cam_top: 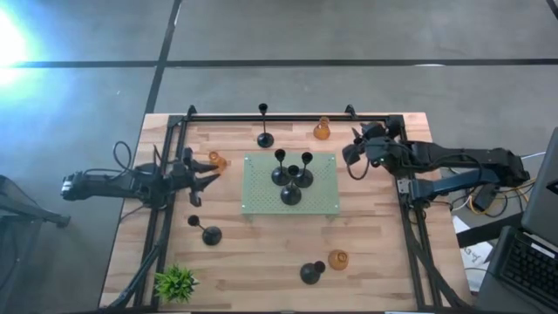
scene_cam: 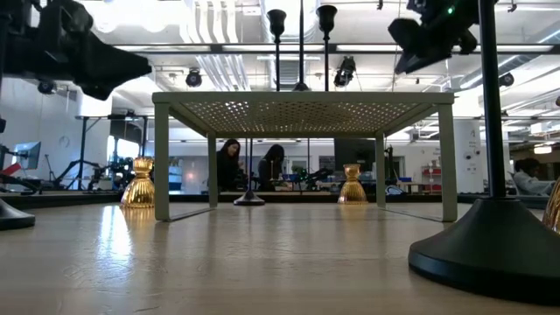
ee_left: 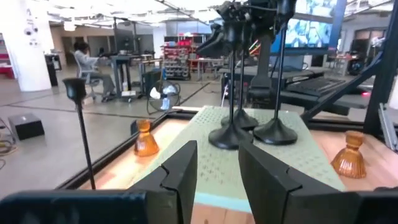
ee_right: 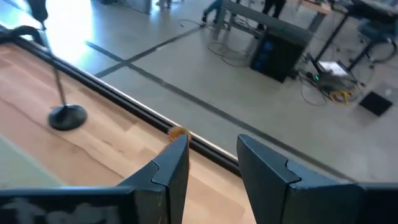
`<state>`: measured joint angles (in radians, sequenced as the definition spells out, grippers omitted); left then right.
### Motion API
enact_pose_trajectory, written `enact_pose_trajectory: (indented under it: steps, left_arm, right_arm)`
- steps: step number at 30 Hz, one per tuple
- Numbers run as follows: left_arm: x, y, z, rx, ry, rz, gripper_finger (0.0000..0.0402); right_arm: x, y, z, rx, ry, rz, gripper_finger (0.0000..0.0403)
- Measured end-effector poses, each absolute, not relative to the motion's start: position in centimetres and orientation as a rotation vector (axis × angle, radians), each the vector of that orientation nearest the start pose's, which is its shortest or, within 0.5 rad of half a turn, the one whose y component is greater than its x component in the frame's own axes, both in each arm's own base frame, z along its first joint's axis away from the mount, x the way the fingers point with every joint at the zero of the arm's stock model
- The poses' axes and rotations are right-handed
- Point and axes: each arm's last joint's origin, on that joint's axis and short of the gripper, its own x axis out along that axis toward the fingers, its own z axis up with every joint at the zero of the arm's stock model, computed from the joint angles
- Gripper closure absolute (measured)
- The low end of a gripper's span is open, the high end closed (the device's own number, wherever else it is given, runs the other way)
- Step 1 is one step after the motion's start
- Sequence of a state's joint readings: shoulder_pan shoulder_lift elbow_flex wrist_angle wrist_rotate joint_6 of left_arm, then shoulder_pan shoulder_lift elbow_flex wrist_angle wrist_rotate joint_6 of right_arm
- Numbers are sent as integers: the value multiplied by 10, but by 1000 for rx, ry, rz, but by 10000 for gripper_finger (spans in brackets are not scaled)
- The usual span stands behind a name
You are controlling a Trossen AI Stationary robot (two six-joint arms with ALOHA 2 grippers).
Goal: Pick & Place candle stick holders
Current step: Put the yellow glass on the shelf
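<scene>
1. Both grippers hung empty with fingers spread, seen from above: left gripper [cam_top: 207, 179] beside an amber holder [cam_top: 216, 160], right gripper [cam_top: 353, 155] near the mat [cam_top: 261, 202], where three black holders [cam_top: 291, 177] clustered.
2. At table height, the mat [scene_cam: 303, 102] stood on legs.
3. Left fingers [ee_left: 180, 171] faced the cluster [ee_left: 247, 127].
4. Right fingers [ee_right: 173, 163] pointed at the table edge.

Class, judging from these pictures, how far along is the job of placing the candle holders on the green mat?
Done: three black holders stand on the mat.
In hand: nothing. The left gripper hangs open by an amber holder; the right gripper is open, off the mat's right edge.
Left: black holders at the far edge, near left and near right, plus amber ones far and near.
</scene>
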<state>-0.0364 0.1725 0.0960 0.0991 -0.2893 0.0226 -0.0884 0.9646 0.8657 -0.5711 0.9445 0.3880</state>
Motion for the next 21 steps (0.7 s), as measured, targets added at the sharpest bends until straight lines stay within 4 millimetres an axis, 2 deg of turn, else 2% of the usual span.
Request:
enact_pose_trajectory:
  steps: [6, 14, 21]
  left_arm:
    - [104, 6, 181, 10, -1, 300, 280]
    - [105, 6, 164, -37, 38, 314, 280]
    - [105, 6, 161, -41, 69, 313, 280]
  right_arm:
    - [179, -53, 291, 97, 440, -1177, 275]
    - [172, -73, 285, 151, 475, -1228, 289]
    - [168, -86, 276, 200, 495, -1238, 293]
